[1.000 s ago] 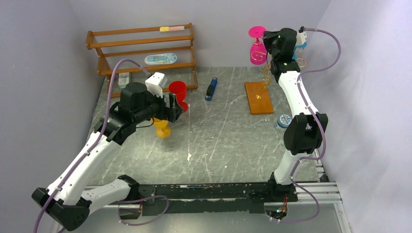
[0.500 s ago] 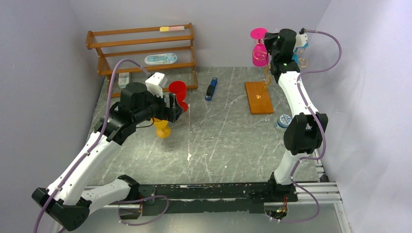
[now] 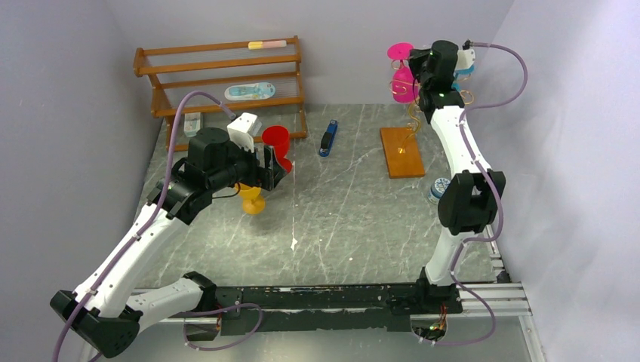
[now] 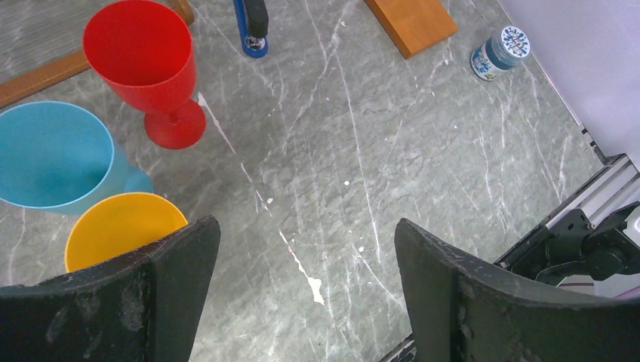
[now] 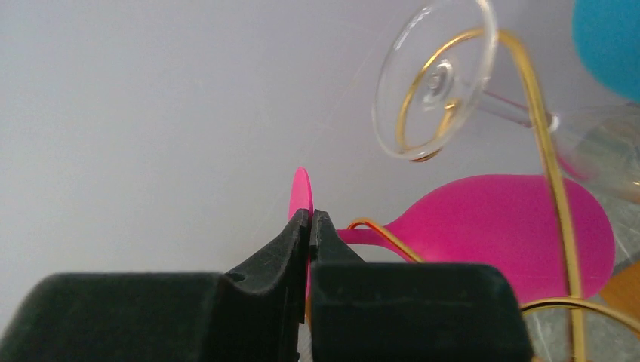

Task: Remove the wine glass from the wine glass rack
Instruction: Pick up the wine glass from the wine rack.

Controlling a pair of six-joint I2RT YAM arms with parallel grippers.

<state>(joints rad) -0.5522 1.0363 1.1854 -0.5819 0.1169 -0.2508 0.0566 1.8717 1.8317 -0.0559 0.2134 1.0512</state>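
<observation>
Right wrist view: my right claw [image 5: 310,226] is clenched on the thin foot rim of the pink wine glass [image 5: 498,234], which hangs inverted with its stem in the wine glass rack [image 5: 555,188]. I judge that a skewed pull could snag the stem, slip the pinch, or knock the clear glass [image 5: 434,79] beside it; my left claw [image 4: 302,249] is released and empty.

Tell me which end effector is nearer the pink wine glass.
Right. The right end effector is shut on the foot of the pink wine glass at the gold rack; the left end effector hangs open far across the table, near the red cup.
</observation>
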